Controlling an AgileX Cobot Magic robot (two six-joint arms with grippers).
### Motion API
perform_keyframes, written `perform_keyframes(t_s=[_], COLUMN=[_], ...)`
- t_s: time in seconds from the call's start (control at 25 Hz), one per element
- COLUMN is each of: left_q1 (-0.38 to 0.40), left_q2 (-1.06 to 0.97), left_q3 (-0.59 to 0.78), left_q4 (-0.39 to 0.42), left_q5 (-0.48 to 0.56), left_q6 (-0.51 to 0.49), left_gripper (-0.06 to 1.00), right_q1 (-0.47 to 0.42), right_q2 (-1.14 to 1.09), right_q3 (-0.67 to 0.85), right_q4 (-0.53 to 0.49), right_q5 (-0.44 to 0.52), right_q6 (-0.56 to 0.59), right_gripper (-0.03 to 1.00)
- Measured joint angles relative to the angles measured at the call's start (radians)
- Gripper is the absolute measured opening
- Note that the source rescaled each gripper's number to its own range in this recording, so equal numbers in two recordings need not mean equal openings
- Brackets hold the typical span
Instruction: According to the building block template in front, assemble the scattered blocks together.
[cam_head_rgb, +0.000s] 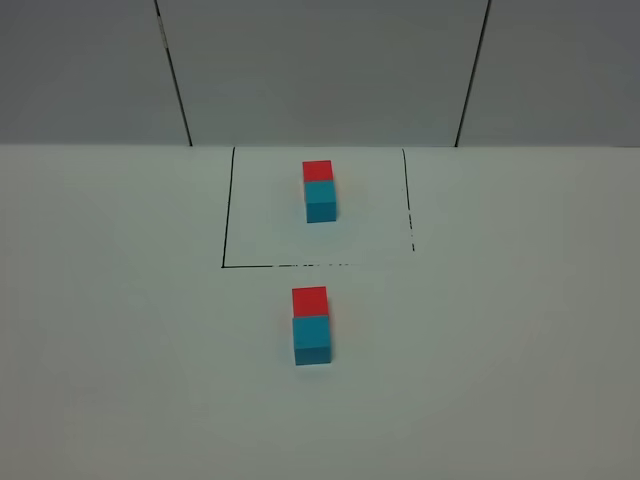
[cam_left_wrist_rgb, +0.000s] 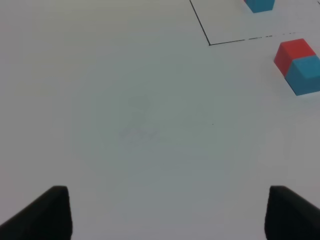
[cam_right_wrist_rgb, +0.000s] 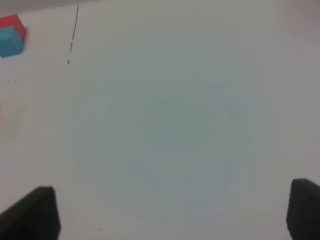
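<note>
The building block template, a red cube (cam_head_rgb: 318, 170) joined to a cyan cube (cam_head_rgb: 321, 203), sits inside the black-line square (cam_head_rgb: 228, 210) at the back of the table. The scattered blocks stand in front of the square and touch each other, the red block (cam_head_rgb: 309, 300) behind the cyan block (cam_head_rgb: 312, 340). The left wrist view shows them as red block (cam_left_wrist_rgb: 294, 52) and cyan block (cam_left_wrist_rgb: 307, 75), far off to one side of my open, empty left gripper (cam_left_wrist_rgb: 167, 215). My right gripper (cam_right_wrist_rgb: 175, 215) is open over bare table, and the template (cam_right_wrist_rgb: 11, 35) sits far from it. Neither gripper shows in the exterior high view.
The white table (cam_head_rgb: 120, 330) runs wide on both sides of the blocks. A grey panelled wall (cam_head_rgb: 320, 70) stands behind the table's far edge. The square's right line (cam_right_wrist_rgb: 75, 30) breaks into dashes.
</note>
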Motion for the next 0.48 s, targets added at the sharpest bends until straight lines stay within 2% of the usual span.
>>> perform_keyframes(t_s=[0.48], left_q1=[0.000], left_q2=[0.000], left_q3=[0.000], left_q4=[0.000], left_q5=[0.000], left_q6=[0.000], left_gripper=[0.68], right_q1=[0.000], right_q2=[0.000], right_q3=[0.000], right_q4=[0.000], right_q5=[0.000], right_q6=[0.000], right_gripper=[0.80])
